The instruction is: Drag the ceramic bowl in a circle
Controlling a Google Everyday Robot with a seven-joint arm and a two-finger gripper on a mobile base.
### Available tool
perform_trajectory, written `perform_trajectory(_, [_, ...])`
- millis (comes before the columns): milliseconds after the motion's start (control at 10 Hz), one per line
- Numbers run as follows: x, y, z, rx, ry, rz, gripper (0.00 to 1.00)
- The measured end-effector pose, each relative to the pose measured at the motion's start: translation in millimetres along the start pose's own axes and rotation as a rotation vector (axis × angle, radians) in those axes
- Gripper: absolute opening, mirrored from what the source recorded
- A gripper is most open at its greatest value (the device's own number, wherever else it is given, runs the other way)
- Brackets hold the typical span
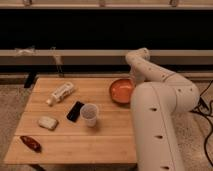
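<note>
Camera view, entry for your check.

Item 1: round, shallow, glossy orange-red ceramic bowl. It sits upright near the far right edge of the pale slatted wooden table. The inside is paler and mottled, the rim darker and shiny. It looks empty, and it is wider than the cup. The smooth glaze should let it slide over the slats.

Item 2: white jointed robot arm. It rises from the right of the table, bends over, and comes down at the bowl's right rim.

Item 3: two-finger gripper. It is at that rim, mostly masked by the arm, and clenched. You cannot tell from here whether it pinches the rim or only presses on it. Contact at the edge suits dragging rather than lifting.

Item 4: small white paper cup, upright, near the bowl's front left. It is your closest obstacle on a circular path.

Item 5: flat black rectangular object, just beside the cup.

Item 6: white plastic bottle, lying on its side, well apart from the bowl.

Item 7: pale oblong packet and dark red-brown oblong item, both on the left side of the table.
</note>
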Motion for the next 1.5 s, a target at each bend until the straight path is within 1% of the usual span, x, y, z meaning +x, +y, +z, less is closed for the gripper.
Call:
perform_trajectory(100, [13, -10, -2, -0.004, 0.007, 0.007, 0.00])
perform_trajectory(200, [30, -12, -7, -0.016, 0.013, 0.001, 0.00])
perform_trajectory(300, [43, -8, -10, -0.026, 0.020, -0.012, 0.00])
perform_trajectory(500, [71, 15, -26, -0.071, 0.018, -0.058, 0.00])
perform_trajectory(700, [92, 27, -55, -0.116, 0.005, -0.113, 0.00])
perform_trajectory(800, [96, 33, -68, -0.133, -0.007, -0.144, 0.00])
perform_trajectory(900, [97, 50, -82, -0.144, -0.028, -0.188, 0.00])
perform_trajectory(1000, [94, 61, -87, -0.152, -0.040, -0.211, 0.00])
perform_trajectory(1100, [90, 69, -89, -0.157, -0.050, -0.228, 0.00])
perform_trajectory(1200, [81, 77, -85, -0.151, -0.064, -0.251, 0.00])
perform_trajectory(1500, [56, 114, -82, -0.166, -0.081, -0.298, 0.00])
